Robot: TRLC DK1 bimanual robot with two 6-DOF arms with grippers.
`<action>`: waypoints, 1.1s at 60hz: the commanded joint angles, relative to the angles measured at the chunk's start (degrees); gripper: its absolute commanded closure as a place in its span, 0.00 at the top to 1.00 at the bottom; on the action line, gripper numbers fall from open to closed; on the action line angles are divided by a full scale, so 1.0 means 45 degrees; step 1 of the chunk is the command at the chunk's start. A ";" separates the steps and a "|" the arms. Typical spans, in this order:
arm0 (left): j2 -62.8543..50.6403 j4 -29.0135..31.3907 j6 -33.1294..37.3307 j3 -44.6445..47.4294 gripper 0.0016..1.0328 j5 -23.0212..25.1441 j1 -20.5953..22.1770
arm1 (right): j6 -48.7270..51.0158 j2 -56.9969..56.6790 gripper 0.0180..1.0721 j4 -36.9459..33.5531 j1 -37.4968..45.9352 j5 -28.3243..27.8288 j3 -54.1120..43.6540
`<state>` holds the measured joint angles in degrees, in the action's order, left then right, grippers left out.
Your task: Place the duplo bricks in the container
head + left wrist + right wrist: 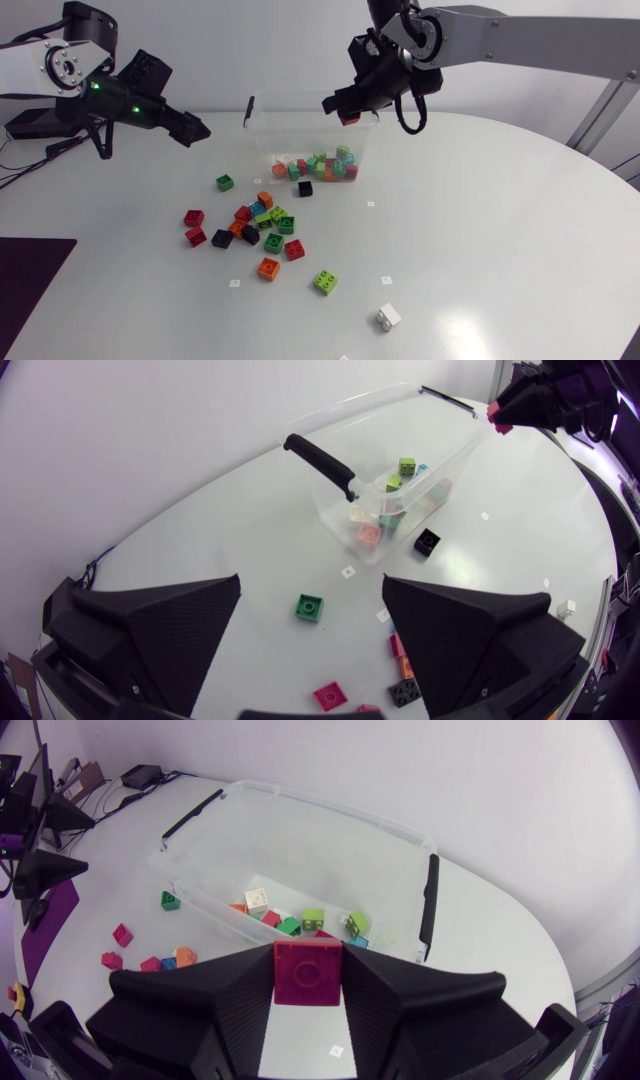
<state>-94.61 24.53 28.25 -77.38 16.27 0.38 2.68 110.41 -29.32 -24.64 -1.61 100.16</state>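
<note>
A clear container (262,146) with black handles stands at the back middle of the table, with several coloured duplo bricks (320,166) inside. My right gripper (346,110) hangs over the container's right rim, shut on a red brick (349,118). In the right wrist view that red brick (307,972) sits between the fingers, above the container (330,806). My left gripper (192,129) is open and empty, raised left of the container. In the left wrist view a green brick (309,607) lies on the table below the open fingers (170,625), with the container (380,402) ahead.
Several loose bricks (255,225) lie in a cluster before the container. Apart from them lie a green brick (225,182), a black brick (305,188), a lime brick (325,282) and a white brick (389,317). A dark mat (30,290) covers the front left corner.
</note>
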 commanded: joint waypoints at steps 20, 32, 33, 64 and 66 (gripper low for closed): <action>0.0692 -0.0140 0.1007 0.2118 0.96 0.0349 -0.0515 | -0.0575 0.0699 0.32 0.2160 0.0144 0.0357 -0.0129; 0.0770 -0.0159 0.1691 0.2724 0.96 0.0349 -0.0788 | -0.0556 0.1011 0.32 0.3391 0.0125 0.0591 -0.0324; 0.0790 -0.0159 0.1750 0.2743 0.96 0.0349 -0.0808 | -0.0556 0.1031 0.32 0.3488 0.0125 0.0591 -0.0324; 0.1161 0.0192 0.2726 0.3661 0.96 0.0349 -0.0710 | -0.0204 0.2125 0.54 0.6047 -0.0383 0.1959 -0.0324; 0.1180 0.0192 0.2746 0.3700 0.96 0.0349 -0.0690 | -0.0204 0.2125 0.69 0.6047 -0.0442 0.1998 -0.0363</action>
<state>-90.87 24.62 39.07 -62.63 17.52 -3.20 1.69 118.37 -2.76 -25.50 6.48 99.48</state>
